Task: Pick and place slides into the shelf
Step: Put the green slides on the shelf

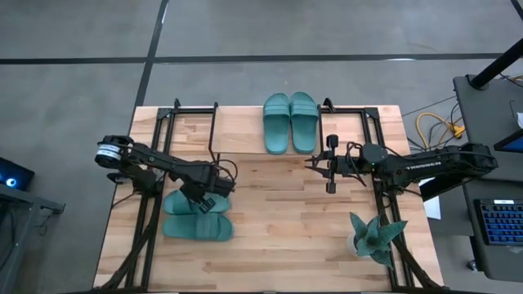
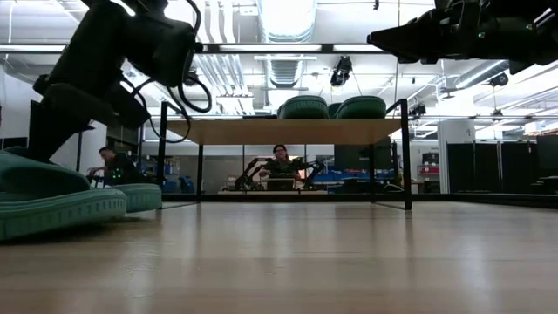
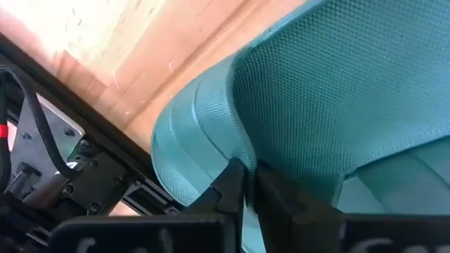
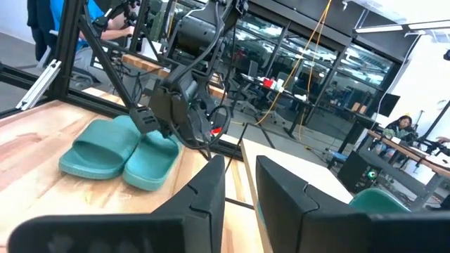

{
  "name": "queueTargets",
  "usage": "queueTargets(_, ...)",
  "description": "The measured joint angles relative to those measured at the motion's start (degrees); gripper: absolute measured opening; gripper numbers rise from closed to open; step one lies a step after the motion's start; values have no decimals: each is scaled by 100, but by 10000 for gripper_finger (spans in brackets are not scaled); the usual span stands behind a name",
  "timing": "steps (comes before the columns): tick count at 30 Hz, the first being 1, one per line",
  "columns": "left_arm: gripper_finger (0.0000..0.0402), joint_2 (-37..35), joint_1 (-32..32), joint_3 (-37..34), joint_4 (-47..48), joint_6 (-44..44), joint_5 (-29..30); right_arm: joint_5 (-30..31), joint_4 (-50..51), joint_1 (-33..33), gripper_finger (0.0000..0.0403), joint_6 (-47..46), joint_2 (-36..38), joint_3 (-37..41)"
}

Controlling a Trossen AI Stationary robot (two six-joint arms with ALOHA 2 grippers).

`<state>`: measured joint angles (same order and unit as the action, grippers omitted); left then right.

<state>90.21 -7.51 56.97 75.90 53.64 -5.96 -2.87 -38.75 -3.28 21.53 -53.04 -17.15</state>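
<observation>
Left tool (image 1: 214, 194) covers one slide's (image 1: 186, 202) end — grip unclear.

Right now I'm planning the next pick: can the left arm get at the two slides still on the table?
Probably yes. The left gripper is already down on the nearer slide, its jaws closed on the strap's edge. The second slide lies beside it, uncovered. The right gripper waits well clear.
</observation>
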Motion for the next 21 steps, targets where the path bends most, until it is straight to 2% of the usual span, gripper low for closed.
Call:
queueTargets(8,2,-559,-1,222,230,-150,43,0,9,-1,73,2,0,-2)
queueTargets(16,1,-1554,-11,488,628,553,780,-39,-7,1,82,-136,2,-102)
queueTargets(18,1,-1751,-11,499,614,589,945,-455,63,1,82,61,2,-104)
queueTargets(21,1,-1933,-11,531,605,594,1033,-1526,168,99,84,886,-62,-103)
